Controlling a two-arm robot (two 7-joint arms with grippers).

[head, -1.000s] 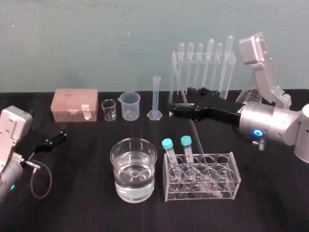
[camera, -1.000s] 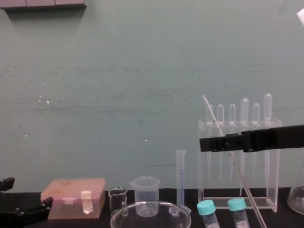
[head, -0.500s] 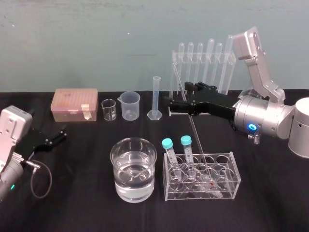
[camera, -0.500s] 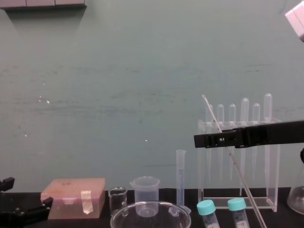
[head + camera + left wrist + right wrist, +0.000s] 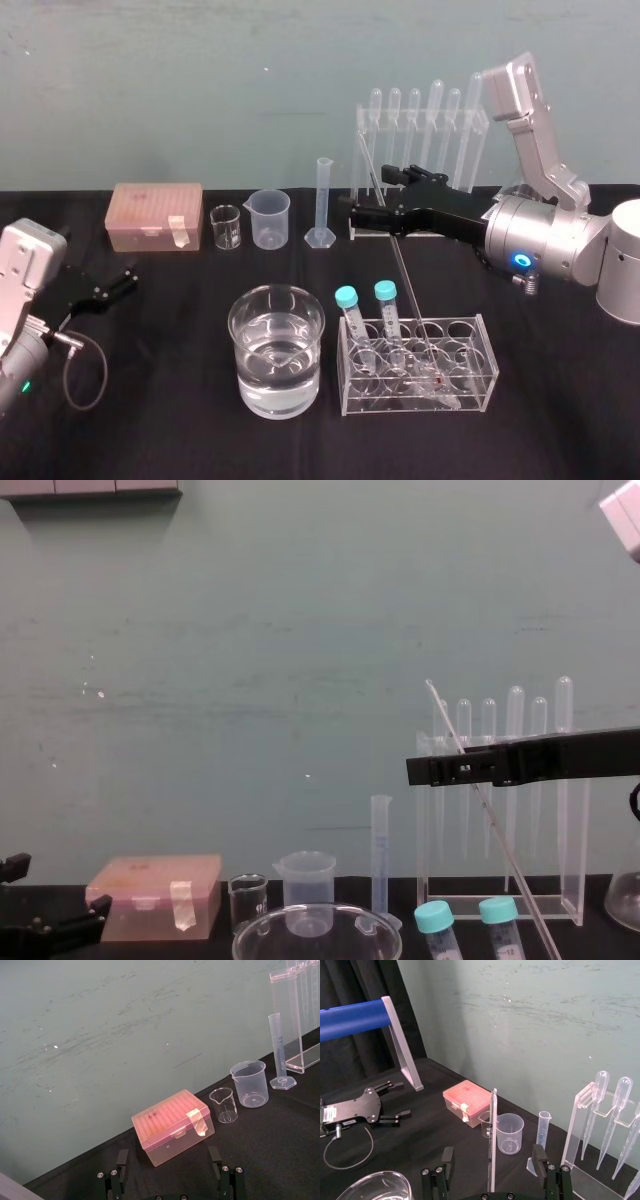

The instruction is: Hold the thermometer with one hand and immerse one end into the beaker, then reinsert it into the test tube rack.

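Closing the right tool (image 5: 372, 203) — fingers (image 5: 447, 1156) spread astride the thermometer (image 5: 492, 1125) — wants a gentle, centred squeeze, lest the glass slip or snap.

The clear thermometer (image 5: 492, 1140) bears dark scale marks; box (image 5: 155, 215) pink, caps (image 5: 346, 296) teal.

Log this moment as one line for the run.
phase: pre-grasp | right hand: open, straddling thermometer | thermometer: leaning, red tip in low tube rack | left hand: open, parked left
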